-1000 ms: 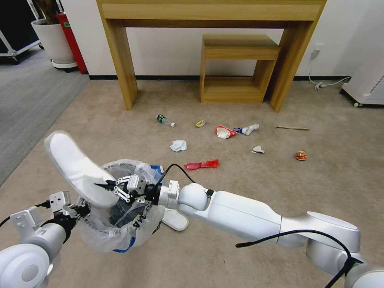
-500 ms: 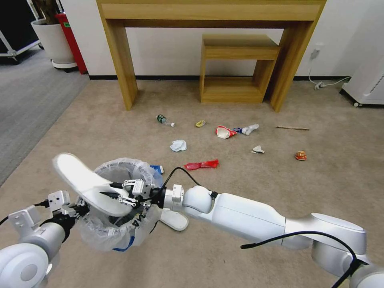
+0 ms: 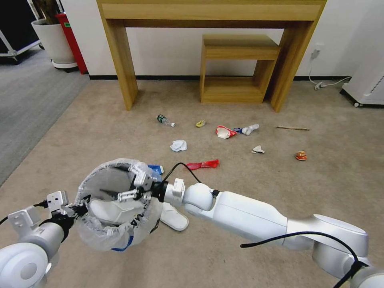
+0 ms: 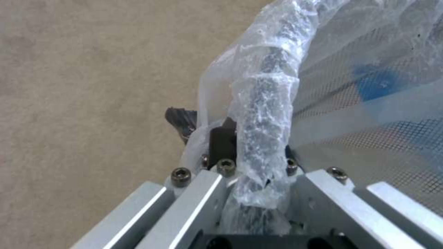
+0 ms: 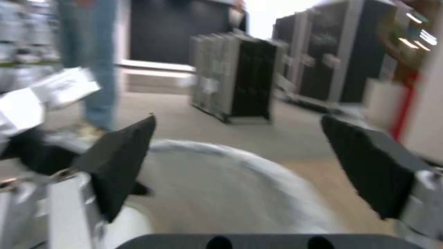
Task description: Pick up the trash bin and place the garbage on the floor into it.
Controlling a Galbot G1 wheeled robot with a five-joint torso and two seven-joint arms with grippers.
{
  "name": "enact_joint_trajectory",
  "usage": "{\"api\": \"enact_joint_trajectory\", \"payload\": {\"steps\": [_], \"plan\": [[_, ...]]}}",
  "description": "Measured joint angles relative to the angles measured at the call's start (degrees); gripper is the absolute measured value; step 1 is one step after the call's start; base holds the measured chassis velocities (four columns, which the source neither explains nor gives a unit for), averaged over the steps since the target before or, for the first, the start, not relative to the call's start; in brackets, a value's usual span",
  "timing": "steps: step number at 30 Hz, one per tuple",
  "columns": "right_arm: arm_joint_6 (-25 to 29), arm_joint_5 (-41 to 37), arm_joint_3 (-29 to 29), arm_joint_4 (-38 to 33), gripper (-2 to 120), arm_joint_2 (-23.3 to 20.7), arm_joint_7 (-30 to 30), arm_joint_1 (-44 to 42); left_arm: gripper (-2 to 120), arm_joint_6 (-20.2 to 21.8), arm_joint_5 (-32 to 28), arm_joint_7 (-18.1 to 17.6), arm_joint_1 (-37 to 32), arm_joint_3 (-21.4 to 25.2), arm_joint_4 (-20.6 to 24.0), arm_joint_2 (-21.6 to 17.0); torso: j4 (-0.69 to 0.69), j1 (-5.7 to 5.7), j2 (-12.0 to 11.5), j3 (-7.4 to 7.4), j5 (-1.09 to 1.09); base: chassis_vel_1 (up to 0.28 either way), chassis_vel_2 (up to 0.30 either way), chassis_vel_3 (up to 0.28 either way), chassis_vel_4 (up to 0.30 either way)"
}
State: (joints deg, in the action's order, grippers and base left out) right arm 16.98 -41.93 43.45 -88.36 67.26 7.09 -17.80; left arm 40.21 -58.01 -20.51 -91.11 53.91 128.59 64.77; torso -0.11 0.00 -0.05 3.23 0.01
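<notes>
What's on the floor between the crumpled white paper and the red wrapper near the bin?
Bare carpet. In the head view nothing lies between the crumpled white paper and the red wrapper.

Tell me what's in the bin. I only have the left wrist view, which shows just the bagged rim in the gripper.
Observer: One white slipper lies inside the bin.
Operator: Where's the right gripper?
Observer: The right gripper is over the bin's mouth, open and holding nothing.
Operator: Any other slipper around?
Observer: Yes, a second slipper lies on the carpet beside the bin, under the right arm.
</notes>
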Motion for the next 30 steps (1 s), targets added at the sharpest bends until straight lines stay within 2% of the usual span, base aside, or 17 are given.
{"api": "enact_joint_trajectory", "payload": {"steps": [7,14,24,28,30], "plan": [[-5.76,-6.24,-5.43,-6.38,100,-8.97,-7.42,-4.8,1,-0.06,-0.41,0.01,1.01,0.58,-3.11,-0.89,-0.01,0.0,0.0,0.0,0.01,0.0,0.0,0.0,0.0],[-6.03,-5.73,-11.51,-10.08,100,-14.2,-7.59,-11.05,1,-0.06,-0.21,-0.03,1.61,0.28,-5.36,-0.96,-0.02,0.0,0.0,0.0,0.0,0.0,0.0,0.0,0.0],[-7.74,-5.1,-15.4,-12.32,100,-16.98,-8.98,-15.16,1,-0.07,0.0,-0.05,1.52,0.52,-6.76,-0.99,-0.01,0.0,0.0,0.0,0.0,0.0,0.0,0.0,0.0],[-10.38,-5.04,-15.95,-12.86,100,-17.88,-10.34,-17.11,1,-0.06,0.11,-0.08,1.31,0.89,-7.49,-1.13,-0.01,0.0,0.0,0.0,0.0,0.0,0.0,0.0,0.0],[-13.53,-5.2,-15.1,-12.86,100,-17.99,-11.83,-17.66,1,-0.07,0.38,-0.09,1.26,0.78,-7.65,-1.02,-0.01,0.0,0.0,0.0,0.0,0.0,0.0,0.0,0.0]]}}
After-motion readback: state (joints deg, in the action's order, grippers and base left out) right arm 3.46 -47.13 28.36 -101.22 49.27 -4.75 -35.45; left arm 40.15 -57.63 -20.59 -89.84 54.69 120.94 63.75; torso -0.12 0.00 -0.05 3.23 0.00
